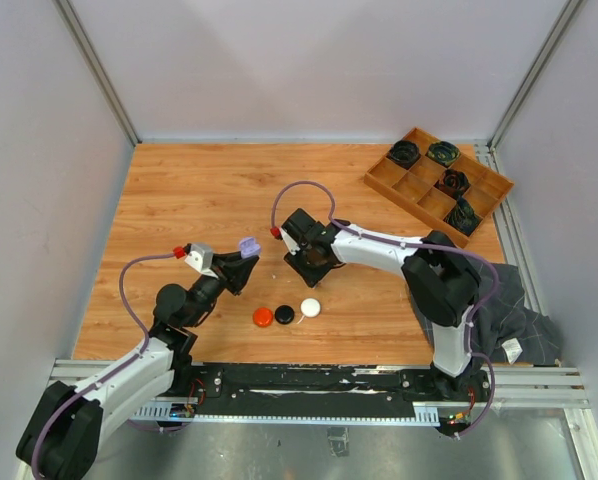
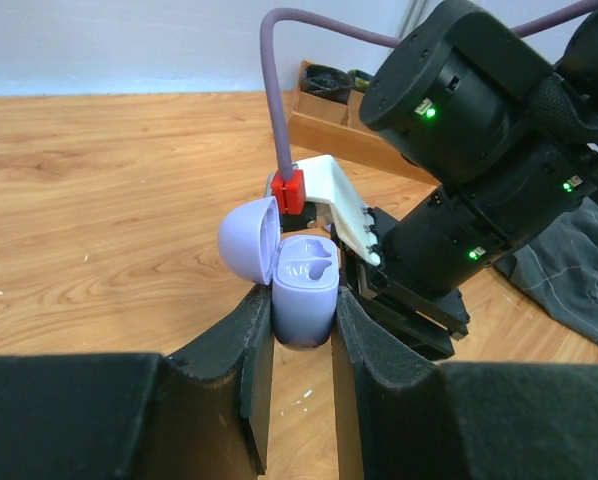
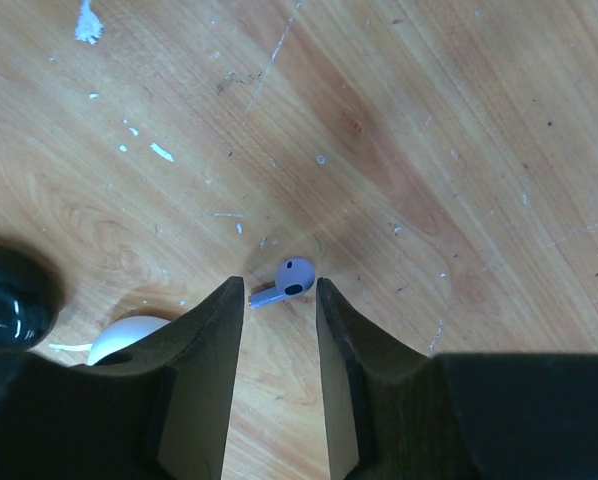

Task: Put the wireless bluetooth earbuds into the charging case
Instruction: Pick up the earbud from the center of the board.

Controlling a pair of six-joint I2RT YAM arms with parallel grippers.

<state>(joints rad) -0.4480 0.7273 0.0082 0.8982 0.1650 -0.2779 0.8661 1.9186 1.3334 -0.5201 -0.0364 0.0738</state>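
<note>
— Up on the left, clamping the purple case (image 2: 305,272) with the left gripper (image 2: 301,318), lid (image 2: 249,240) standing open.
— And over on the right?
— Straddling the pale purple earbud (image 3: 289,278) with the right gripper (image 3: 280,290), jaws slightly apart, not pinching; lying flat on the table (image 3: 429,150) between the fingertips.

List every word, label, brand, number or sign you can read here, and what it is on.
No readable text anywhere.
White tag on the dark cloth: too small to read.
Purple charging case, purple earbud, wooden tray: no print shows.
</note>
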